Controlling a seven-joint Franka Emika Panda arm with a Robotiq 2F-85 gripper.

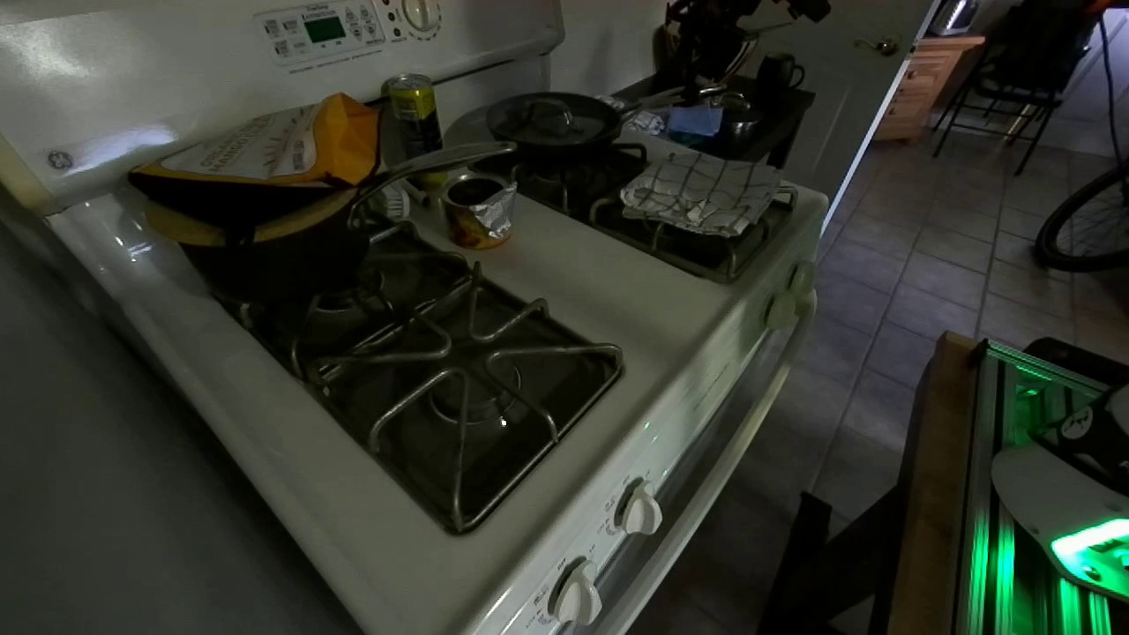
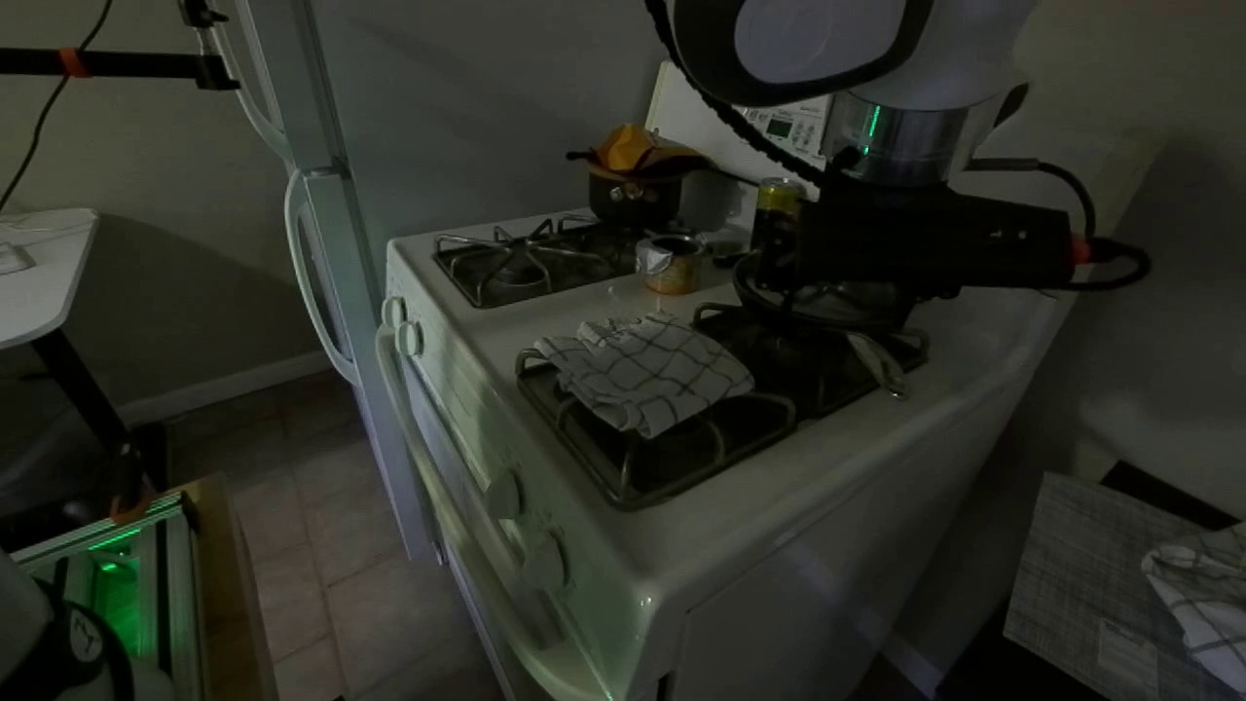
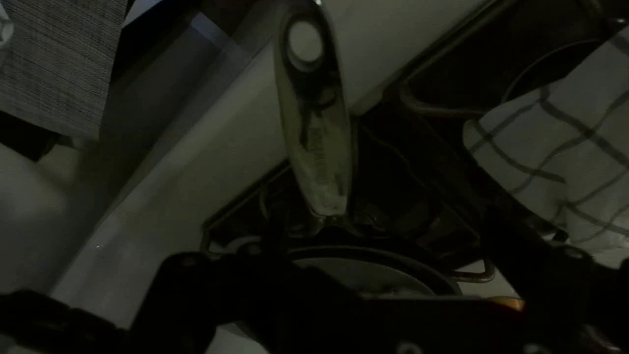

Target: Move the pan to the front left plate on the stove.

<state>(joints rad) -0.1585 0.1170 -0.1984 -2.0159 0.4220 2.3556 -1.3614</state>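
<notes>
Gripper (image 3: 383,219) spread wide by pan (image 1: 549,134), grasp likely next: centre on handle (image 3: 320,142), clamp square and firm, then lift level toward front left plate (image 1: 476,392).

- The gripper (image 3: 383,216) is showing black.
- Below the gripper, the frying pan (image 1: 549,148) is looking dark grey, its handle (image 3: 319,140) pale silver.
- Off the gripper's side, the dish towel (image 2: 652,370) is wearing dark grid lines on white.
- Beyond the gripper in an exterior view, the drink can (image 2: 779,200) is pairing yellow with black.
- Farther off, the printed bag (image 1: 273,145) is mixing orange and white.
</notes>
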